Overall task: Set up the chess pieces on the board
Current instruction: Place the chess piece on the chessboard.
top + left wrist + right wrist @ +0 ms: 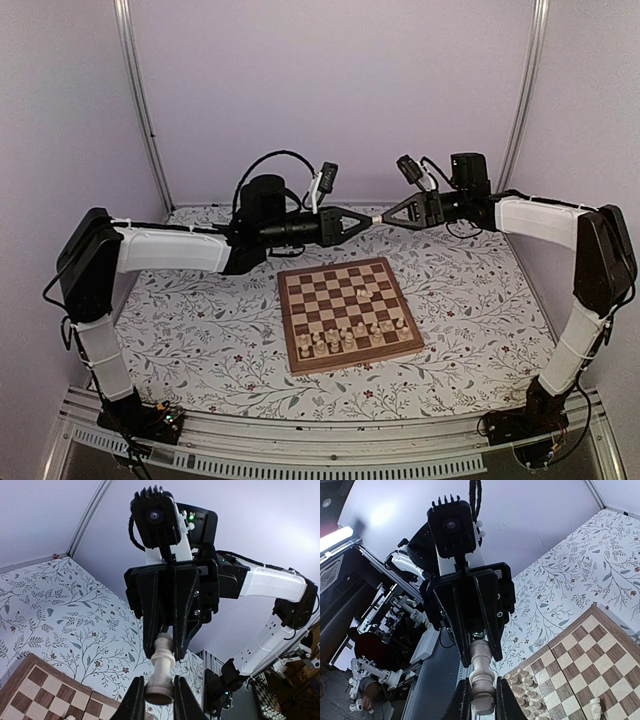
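Observation:
The board lies in the middle of the floral cloth. Several cream chess pieces stand on its two near rows, and one lies alone mid-board. My left gripper and right gripper meet tip to tip in the air behind the board, with one cream chess piece between them. In the left wrist view my left gripper grips one end of the piece. In the right wrist view my right gripper grips its other end.
The floral tablecloth covers the table around the board. Purple walls and metal posts enclose the back and sides. The board and its pieces show below in the right wrist view; a board corner shows in the left wrist view.

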### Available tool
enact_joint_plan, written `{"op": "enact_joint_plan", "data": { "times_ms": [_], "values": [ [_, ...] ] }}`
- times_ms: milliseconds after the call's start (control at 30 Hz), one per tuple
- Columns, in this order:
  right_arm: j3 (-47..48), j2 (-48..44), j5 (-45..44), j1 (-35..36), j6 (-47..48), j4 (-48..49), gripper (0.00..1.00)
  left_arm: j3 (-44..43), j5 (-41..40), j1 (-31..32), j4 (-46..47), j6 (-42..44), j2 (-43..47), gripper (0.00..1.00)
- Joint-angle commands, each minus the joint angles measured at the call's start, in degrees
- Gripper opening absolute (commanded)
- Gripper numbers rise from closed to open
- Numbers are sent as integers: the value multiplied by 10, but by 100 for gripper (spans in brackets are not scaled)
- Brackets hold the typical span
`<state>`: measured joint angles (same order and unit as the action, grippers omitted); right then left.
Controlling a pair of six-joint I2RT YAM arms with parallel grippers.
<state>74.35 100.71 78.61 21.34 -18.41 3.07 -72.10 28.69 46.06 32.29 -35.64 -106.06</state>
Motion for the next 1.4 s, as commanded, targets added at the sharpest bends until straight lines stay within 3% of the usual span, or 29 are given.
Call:
{"op": "enact_joint_plan", "data": {
  "times_ms": [0, 133, 233, 400, 567, 833, 933, 1100, 1367],
  "values": [
    [27, 5, -13, 12, 35, -38, 9, -23, -11, -3, -30, 17, -10, 20],
    [107, 1, -110, 12, 201, -247, 5, -29, -38, -10, -119, 98, 39, 36],
    [150, -9, -191, 15, 328, -350, 5, -29, -44, -29, -194, 148, 88, 39],
    [173, -39, -328, 49, 483, -463, 5, -65, -137, -65, -360, 242, 140, 42],
    [146, -61, -467, 139, 578, -522, 5, -53, -270, -89, -375, 329, 143, 50],
    [99, -61, -619, 258, 649, -574, 4, 33, -237, -146, -344, 310, 191, 49],
    [96, -48, -641, 279, 661, -585, 4, 38, -213, -146, -333, 307, 221, 49],
    [97, -19, -678, 312, 672, -596, 4, 37, -256, -146, -344, 315, 235, 49],
    [103, 20, -719, 345, 675, -608, 4, 39, -260, -159, -340, 309, 244, 48]
  ]
}}
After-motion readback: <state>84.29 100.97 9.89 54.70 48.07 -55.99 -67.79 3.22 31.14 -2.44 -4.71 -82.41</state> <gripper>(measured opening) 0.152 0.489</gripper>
